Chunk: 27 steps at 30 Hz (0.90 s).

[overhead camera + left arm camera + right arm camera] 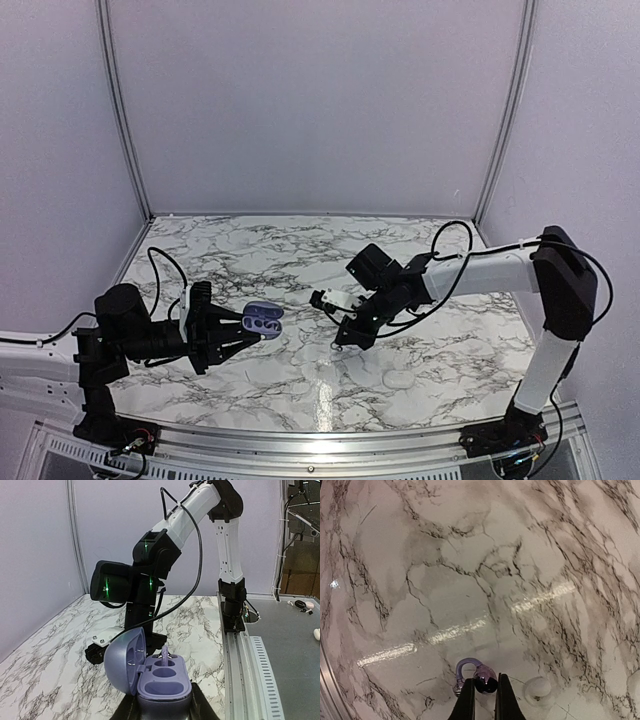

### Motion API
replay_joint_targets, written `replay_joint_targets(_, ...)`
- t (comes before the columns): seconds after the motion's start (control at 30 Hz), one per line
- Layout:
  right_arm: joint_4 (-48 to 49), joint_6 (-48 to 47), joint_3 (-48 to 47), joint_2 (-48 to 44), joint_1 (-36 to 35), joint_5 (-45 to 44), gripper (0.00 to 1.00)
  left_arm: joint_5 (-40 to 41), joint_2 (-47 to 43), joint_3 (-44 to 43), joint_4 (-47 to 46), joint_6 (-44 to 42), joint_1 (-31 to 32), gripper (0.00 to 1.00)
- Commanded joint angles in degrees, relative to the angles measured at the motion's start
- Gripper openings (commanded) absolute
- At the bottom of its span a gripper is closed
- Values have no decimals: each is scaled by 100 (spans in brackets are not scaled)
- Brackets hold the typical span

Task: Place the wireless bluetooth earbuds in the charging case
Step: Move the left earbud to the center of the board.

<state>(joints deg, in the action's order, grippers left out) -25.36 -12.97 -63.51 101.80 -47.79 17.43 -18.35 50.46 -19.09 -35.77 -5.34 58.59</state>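
Dark earbud (485,684) tight between right fingers (466,703), lilac charging case (162,681) tight between left fingers (125,713).

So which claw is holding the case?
The left gripper: it grips the open purple case, while the right gripper pinches an earbud.

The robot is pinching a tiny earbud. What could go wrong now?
1. The right pincer holds the earbud only at its very tips, so it might slip out onto the marble table.
2. The case in the left pincer is open, but its slots are small, so the earbud could miss or go in crooked.
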Motion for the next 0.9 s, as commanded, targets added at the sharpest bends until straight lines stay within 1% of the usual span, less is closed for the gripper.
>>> replay_joint_targets(0.0,-290,-617,-511,322,-403,-99,5,-2,-102,54,-255,15,-32,0)
replay_joint_targets(0.27,-487,-1215,-967,708,-595,-169,6,138,-387,175,-238,101,-39,0)
replay_joint_targets(0.57,-493,-1728,-1144,879,-987,-442,6,139,-370,163,-238,99,-40,0)
replay_joint_targets(0.6,-499,-1760,-1160,899,-1011,-477,7,139,-370,160,-238,95,-40,0)
replay_joint_targets(0.67,-458,-1738,-1186,905,-1068,-614,14,136,-378,161,-238,95,-49,0)
replay_joint_targets(0.8,-434,-1494,-1254,730,-1074,-743,31,139,-362,160,-231,95,-49,0)
replay_joint_targets(0.87,-362,-1344,-1153,485,-1066,-750,36,134,-357,152,-232,106,-49,0)
